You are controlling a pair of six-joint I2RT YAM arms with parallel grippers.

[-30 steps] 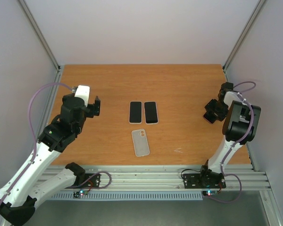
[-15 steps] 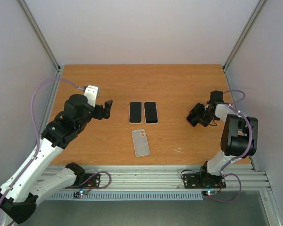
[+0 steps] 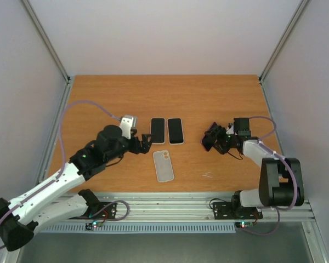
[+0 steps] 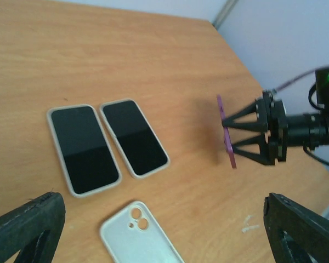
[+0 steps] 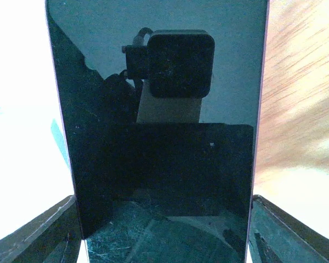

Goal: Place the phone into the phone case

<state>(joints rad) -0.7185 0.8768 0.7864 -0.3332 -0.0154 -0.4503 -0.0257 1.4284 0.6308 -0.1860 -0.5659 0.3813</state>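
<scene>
An empty white phone case (image 3: 163,165) lies camera holes up on the wooden table; it also shows in the left wrist view (image 4: 140,241). My right gripper (image 3: 213,138) is shut on a purple-edged phone (image 4: 226,131), held on edge above the table right of the case. Its dark screen (image 5: 159,137) fills the right wrist view, between my right gripper's (image 5: 162,230) fingers. My left gripper (image 3: 145,143) is open and empty, just left of and above the case's top end; in the left wrist view (image 4: 164,241) its fingers stand wide apart.
Two phones in pale cases lie side by side, screens up, just beyond the empty case: one on the left (image 3: 157,130) and one on the right (image 3: 175,130). Metal frame rails run along the table's edges.
My left arm has swung right and down toward the case. My right arm has moved left toward the table's middle, carrying the phone.
</scene>
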